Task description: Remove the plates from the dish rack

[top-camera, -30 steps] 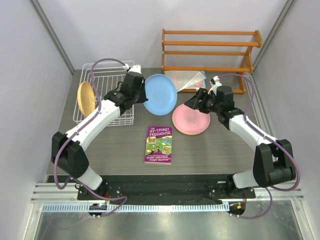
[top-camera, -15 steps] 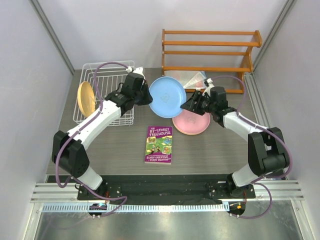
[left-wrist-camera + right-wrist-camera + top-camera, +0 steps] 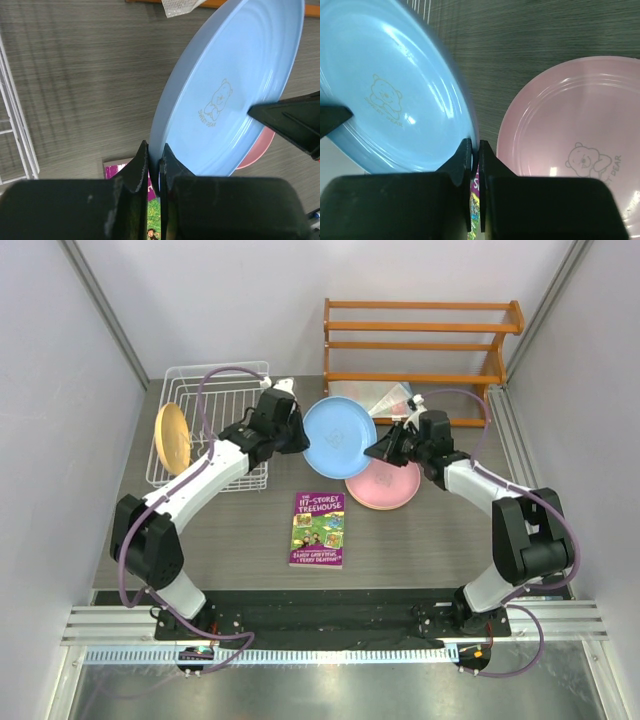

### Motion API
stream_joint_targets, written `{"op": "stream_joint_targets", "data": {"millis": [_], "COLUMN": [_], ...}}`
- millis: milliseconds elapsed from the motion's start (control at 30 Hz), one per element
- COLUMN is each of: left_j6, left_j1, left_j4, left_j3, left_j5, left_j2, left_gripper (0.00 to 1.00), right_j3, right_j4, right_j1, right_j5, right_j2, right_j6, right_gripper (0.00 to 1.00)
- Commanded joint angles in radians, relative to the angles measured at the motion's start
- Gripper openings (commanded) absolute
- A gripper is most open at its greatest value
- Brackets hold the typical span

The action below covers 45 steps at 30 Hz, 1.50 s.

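- Since a second ago the light blue round plastic plate [image 3: 340, 437] has gone toward 3 o'clock, farther from the white wire dish rack [image 3: 228, 390]. The right arm [image 3: 480, 485] has swung toward 9 o'clock to meet it.
- Left jaws: pinched tight on the blue plate's rim at its 9 o'clock side. The left wrist view shows the rim wedged in the thin slot between the two fingers.
- Right jaws: closed down on the opposite rim, the 3 o'clock side. The right wrist view shows the plate edge running into the narrow gap.
- Blue plate is off the grey wood-grain table [image 3: 450, 550], tilted, with the bear-print face up. In the top view it overlaps the 10 o'clock edge of the pink one.
- Pink round plastic plate [image 3: 392, 490] lies flat on the table at 1 o'clock from the book, bear print up.
- Yellow-orange round plate [image 3: 171, 435] stands on edge at the rack's 9 o'clock side.
- Rack sits in the table's 10 o'clock corner.
- Purple paperback book [image 3: 318, 530] lies flat at 6 o'clock from the blue plate.
- Orange wooden slatted shelf [image 3: 420, 326] stands at the table's 1 o'clock back edge, with a clear plastic bag [image 3: 385, 398] just in front of it.
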Motion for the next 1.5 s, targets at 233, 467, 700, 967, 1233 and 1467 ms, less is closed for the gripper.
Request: {"op": "stream_joint_targets", "data": {"millis": [233,467,700,967,1233,1467], "left_j6": [0.057,0.204,0.324,0.346,0.352,0.355], "left_j1": [-0.014,-0.012,0.037,0.197,0.253,0.324], "left_j4": [0.018,-0.078,-0.044,-0.041,-0.052,-0.050], "left_j3": [0.017,0.040,0.007,-0.027,-0.017,0.002], "left_j5": [-0.048,-0.395,-0.683,-0.684,-0.690,-0.666], "left_j2": [0.003,-0.075,-0.169,-0.253,-0.253,-0.238], "left_gripper": [0.64,1.00,0.99,0.99,1.00,0.99], "right_j3": [-0.006,-0.046,-0.028,-0.017,-0.008,-0.014], "right_j4": [-0.103,-0.284,-0.376,-0.423,-0.429,-0.430], "right_j1": [-0.022,-0.091,-0.109,-0.111,-0.111,-0.111], "right_j5": [0.208,0.298,0.353,0.389,0.424,0.455], "right_j2": [-0.100,-0.172,-0.184,-0.158,-0.163,-0.227], "right_j6": [-0.092,-0.152,-0.176,-0.185,-0.190,-0.202], "right_gripper": [0.01,0.01,0.01,0.04,0.18,0.47]}}
